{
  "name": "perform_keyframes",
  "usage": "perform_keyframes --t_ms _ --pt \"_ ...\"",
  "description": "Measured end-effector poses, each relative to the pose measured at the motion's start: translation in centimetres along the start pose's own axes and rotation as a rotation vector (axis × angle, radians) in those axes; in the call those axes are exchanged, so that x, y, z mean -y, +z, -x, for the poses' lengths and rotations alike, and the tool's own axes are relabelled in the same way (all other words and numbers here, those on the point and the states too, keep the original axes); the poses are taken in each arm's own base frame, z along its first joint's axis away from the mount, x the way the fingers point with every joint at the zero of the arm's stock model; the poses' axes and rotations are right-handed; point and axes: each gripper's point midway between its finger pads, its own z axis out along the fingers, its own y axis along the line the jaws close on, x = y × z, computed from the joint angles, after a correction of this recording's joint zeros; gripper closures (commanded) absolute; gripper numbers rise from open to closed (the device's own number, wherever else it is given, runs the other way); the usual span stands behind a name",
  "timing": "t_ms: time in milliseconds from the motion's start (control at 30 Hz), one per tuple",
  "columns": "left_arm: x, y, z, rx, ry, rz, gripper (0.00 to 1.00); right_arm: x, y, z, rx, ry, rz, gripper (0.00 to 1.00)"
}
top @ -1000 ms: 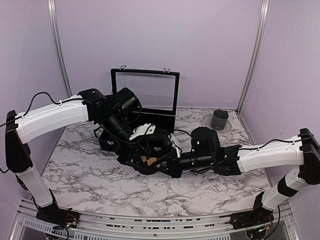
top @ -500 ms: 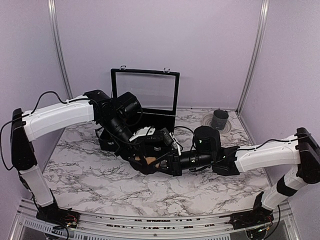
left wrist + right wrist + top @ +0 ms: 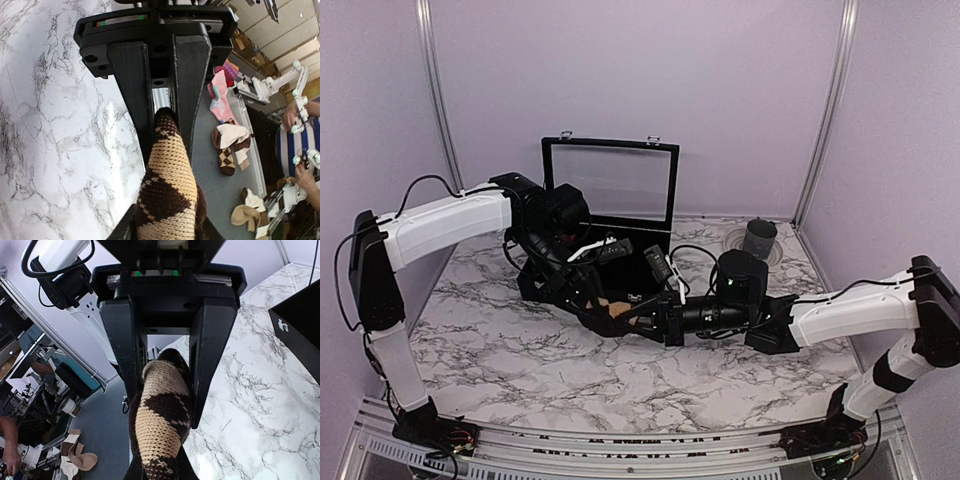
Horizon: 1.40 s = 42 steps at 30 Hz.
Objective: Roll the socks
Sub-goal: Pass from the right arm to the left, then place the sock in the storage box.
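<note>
left tool [image 3: 167,142] and right tool [image 3: 167,395] face to face, close together, one pinched shut, the other part open

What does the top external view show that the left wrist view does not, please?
Only top external: the left arm and right arm, an open black case and a dark cup. Only left wrist: a close look at the left gripper, jaws closing on the argyle sock, its brown and tan diamonds clear, and loose socks beyond the table edge. Both: the marble table and some of that sock.
</note>
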Motion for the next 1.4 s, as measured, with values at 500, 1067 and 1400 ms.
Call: perform_keyframes --t_ms 500,1067,1400 --pt "-4.0 -4.0 -1.5 0.035 -0.190 0.104 1.00 2.1 0.4 1.1 0.055 -0.038 -0.096 0.50" --pt "-27.4 -24.3 -13.6 -0.222 -0.534 1.037 1.00 5.3 -4.2 1.4 0.071 -0.115 -0.391 0.57" --pt "-29.5 -22.1 -12.9 -0.329 -0.474 1.079 1.00 7.5 -5.3 -2.2 0.015 -0.051 -0.444 0.57"
